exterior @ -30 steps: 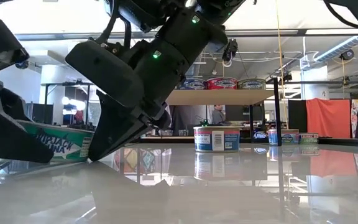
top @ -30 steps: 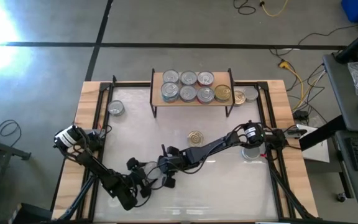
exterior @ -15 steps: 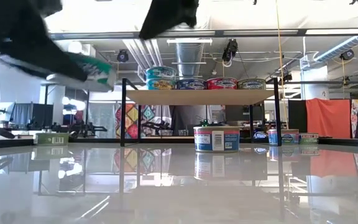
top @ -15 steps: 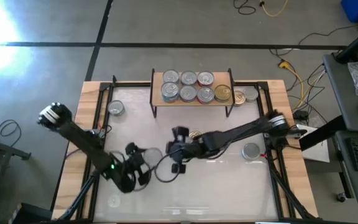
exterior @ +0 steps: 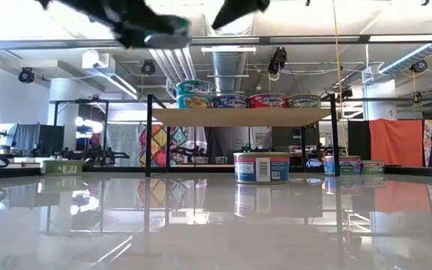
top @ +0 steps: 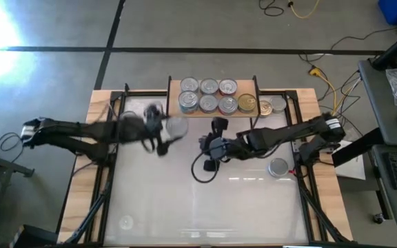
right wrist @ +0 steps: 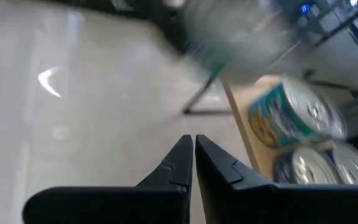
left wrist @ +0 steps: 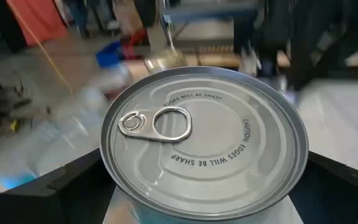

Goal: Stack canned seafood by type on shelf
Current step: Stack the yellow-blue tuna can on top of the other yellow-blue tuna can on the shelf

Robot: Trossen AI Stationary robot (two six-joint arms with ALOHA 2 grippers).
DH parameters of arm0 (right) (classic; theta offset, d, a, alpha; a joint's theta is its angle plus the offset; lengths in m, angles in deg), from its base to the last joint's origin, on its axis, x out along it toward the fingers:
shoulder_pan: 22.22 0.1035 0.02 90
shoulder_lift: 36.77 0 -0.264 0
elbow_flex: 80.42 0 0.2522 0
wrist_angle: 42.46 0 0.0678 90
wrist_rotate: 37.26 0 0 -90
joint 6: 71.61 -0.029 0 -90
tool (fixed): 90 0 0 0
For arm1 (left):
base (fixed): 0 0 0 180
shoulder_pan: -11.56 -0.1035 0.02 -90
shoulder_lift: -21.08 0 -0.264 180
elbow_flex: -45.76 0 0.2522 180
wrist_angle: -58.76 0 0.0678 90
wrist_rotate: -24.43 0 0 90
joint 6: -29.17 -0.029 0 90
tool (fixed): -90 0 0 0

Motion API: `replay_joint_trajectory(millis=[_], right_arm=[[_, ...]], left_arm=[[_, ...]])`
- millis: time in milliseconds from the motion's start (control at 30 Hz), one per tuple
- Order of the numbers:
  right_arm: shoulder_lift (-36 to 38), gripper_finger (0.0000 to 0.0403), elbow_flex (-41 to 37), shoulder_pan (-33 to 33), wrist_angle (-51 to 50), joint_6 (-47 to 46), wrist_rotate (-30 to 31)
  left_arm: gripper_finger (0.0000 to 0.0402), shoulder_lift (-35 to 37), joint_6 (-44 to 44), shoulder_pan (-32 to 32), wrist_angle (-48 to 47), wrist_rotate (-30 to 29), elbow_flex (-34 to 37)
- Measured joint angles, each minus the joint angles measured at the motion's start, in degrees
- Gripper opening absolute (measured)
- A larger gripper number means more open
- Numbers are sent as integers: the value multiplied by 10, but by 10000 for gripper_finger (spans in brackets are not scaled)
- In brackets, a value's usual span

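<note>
White tabletop (top: 205, 207): the small light-wood shelf (top: 213, 111) holds eight round metal tins (top: 208, 96). Left gripper (top: 164, 131) grips a silver-topped tin (left wrist: 204, 146) near the shelf. Right gripper (top: 216, 134) is pressed together, empty. Several loose tins (top: 278, 167) remain unstacked.

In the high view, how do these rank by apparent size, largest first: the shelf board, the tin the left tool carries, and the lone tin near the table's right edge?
1. Shelf board, clearly largest.
2. Carried tin in the left tool; it is raised nearer the camera and blurred.
3. Lone tin, smallest.
</note>
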Motion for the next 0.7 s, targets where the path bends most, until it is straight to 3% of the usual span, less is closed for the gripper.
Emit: replay_joint_trajectory(millis=[200, 333, 567, 700], right_arm=[[25, 13, -29, -63, 11, 0, -15], [27, 13, -30, -125, 18, 26, -81], [27, 13, -30, -246, 65, 73, -173], [26, 13, -30, -301, 104, 110, -250]], left_arm=[[382, -47, -87, -196, -35, 164, -104], [382, -117, -122, -307, -46, 271, -178], [382, -259, -167, -433, -106, 418, -304], [382, -332, -205, -462, -162, 440, -373]])
